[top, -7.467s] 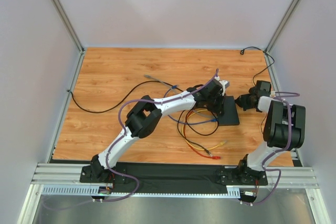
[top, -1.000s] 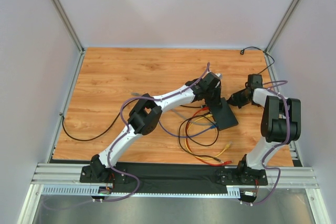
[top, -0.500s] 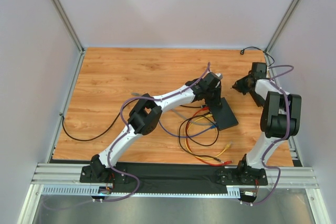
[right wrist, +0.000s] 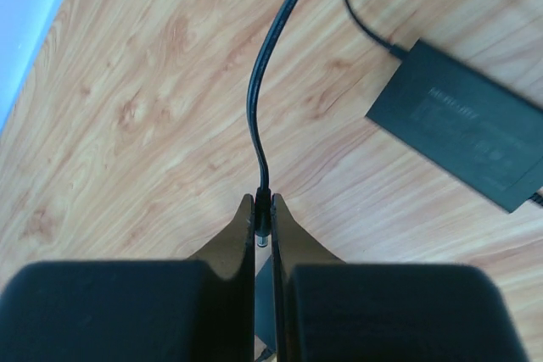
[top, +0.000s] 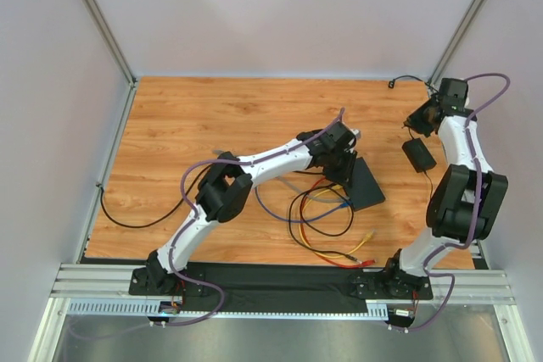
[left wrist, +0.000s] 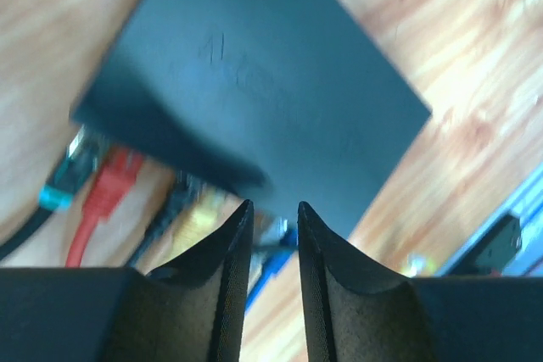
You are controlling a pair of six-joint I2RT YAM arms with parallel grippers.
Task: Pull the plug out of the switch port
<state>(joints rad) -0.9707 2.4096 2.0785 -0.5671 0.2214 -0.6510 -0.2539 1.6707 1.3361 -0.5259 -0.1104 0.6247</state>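
The flat black switch box (top: 366, 186) lies right of the table's centre and fills the left wrist view (left wrist: 271, 82). Red (left wrist: 106, 192), teal, yellow (left wrist: 199, 214) and blue network plugs sit in its near edge. My left gripper (top: 346, 169) hovers over that edge (left wrist: 273, 205), jaws a little apart and empty. My right gripper (top: 422, 116) is at the back right, away from the box. It is shut (right wrist: 264, 199) on a small black barrel plug (right wrist: 264, 219). The plug's thin cord (right wrist: 254, 108) runs to the power brick (right wrist: 462, 137), which lies on the table (top: 418, 155).
Red, yellow and blue network cables (top: 327, 243) loop on the table in front of the switch box. A long black cable (top: 144, 218) trails to the left edge. A small black connector (top: 392, 83) lies at the back right corner. Grey walls enclose the table.
My right gripper has moved from beside the switch box to the back right with the barrel plug in it. The power brick now lies bare on the table. The left gripper stayed at the box.
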